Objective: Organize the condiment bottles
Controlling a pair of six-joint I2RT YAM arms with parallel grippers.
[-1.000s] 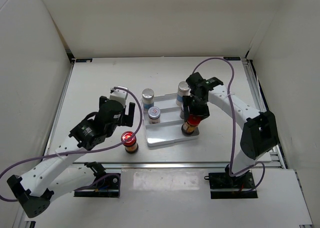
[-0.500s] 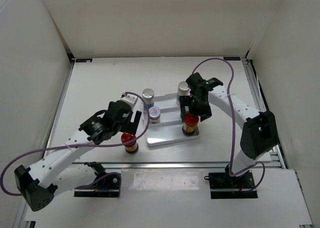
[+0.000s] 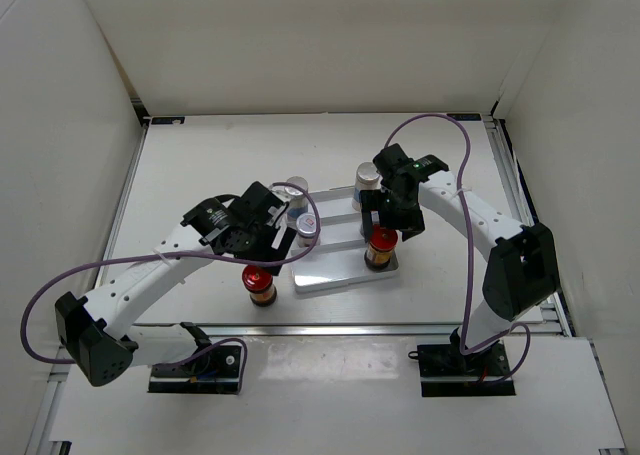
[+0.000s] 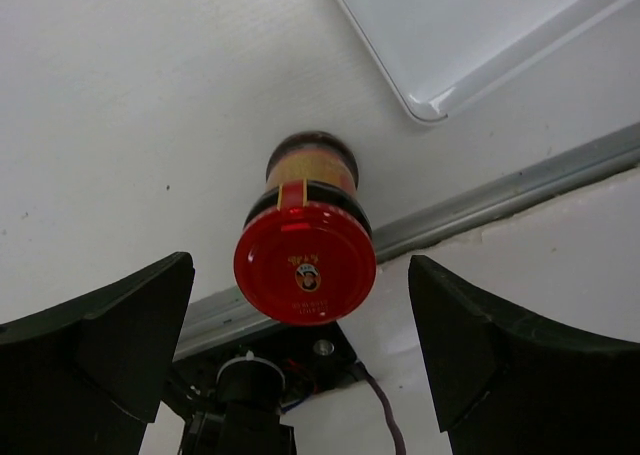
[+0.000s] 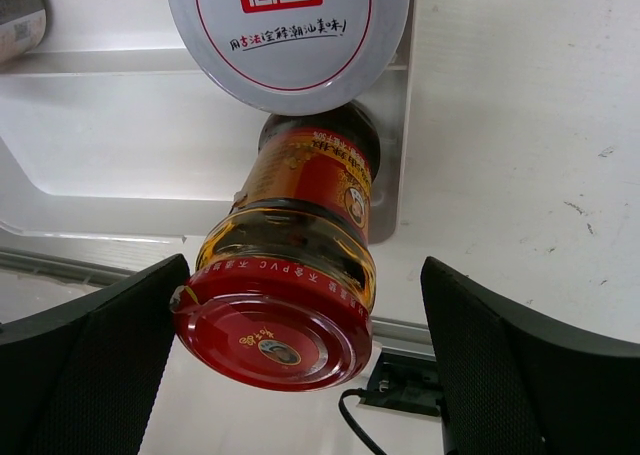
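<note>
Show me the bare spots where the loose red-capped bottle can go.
Free: the front row of the tray, from its left corner to the red-capped bottle at its right end; also the far left of the table. Crowded: the back rows, with silver-capped bottles and the right gripper.

The left arm has swung over to the right. Its claw [image 4: 300, 325] was out to the left of the red-capped bottle on the counter [image 3: 260, 280]. Now it hangs right above that bottle, with one finger on each side of the red cap and not touching it.

The right claw [image 3: 385, 227] was squeezed shut on the red-capped bottle in the tray [image 3: 379, 245]. It has let go, and its fingers are spread wide on both sides. It has also gone up a little, so the red cap shows from above. That bottle now stands by itself at the near right corner of the tray [image 3: 330, 275].
</note>
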